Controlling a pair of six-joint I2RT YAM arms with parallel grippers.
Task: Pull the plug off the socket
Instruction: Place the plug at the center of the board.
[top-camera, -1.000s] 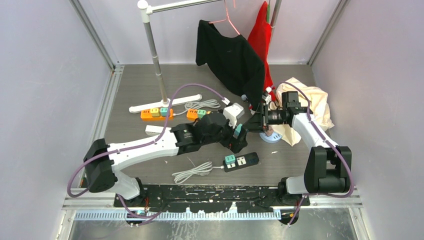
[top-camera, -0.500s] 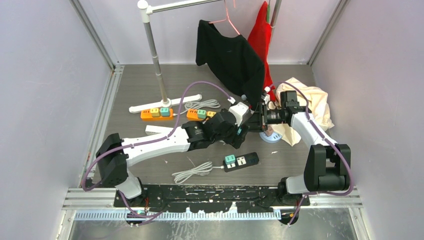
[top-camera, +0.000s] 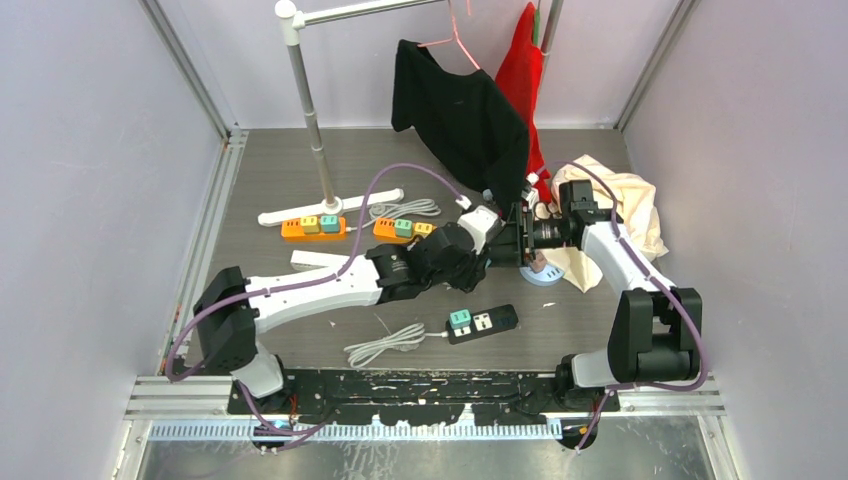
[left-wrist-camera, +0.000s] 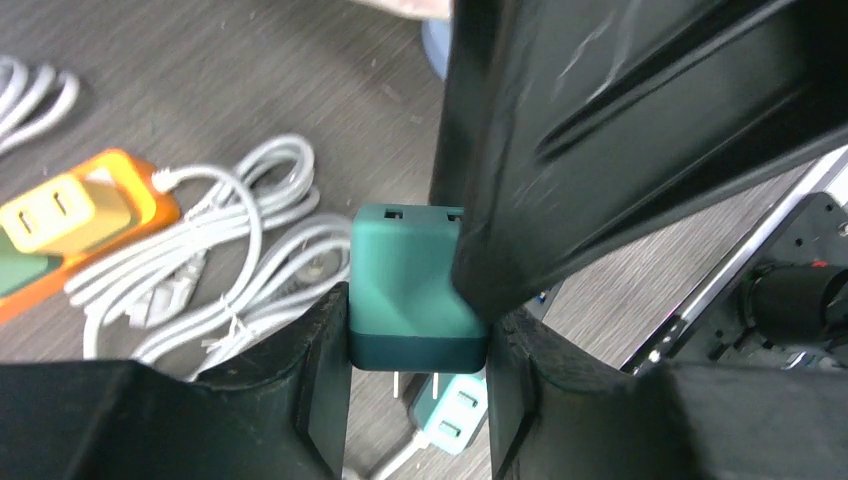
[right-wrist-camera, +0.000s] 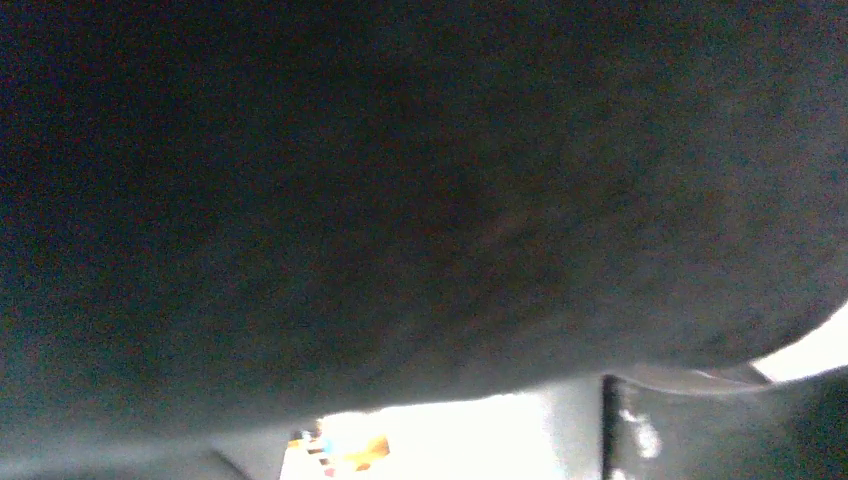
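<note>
The smooth blue-green plastic plug (left-wrist-camera: 415, 290), boxy with two thin metal pins, hangs above the grey wooden table (left-wrist-camera: 250, 80). The left gripper (left-wrist-camera: 418, 385) squeezes its dark bottom. A big black finger of the right gripper (top-camera: 512, 243) hides one corner, and I cannot tell its grip. A curly white cord (left-wrist-camera: 230, 260) and an orange power strip (left-wrist-camera: 80, 220) lie below.

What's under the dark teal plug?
Below the dark teal plug: its bare prongs and a lighter teal plug. That sits in a black power strip.
</note>
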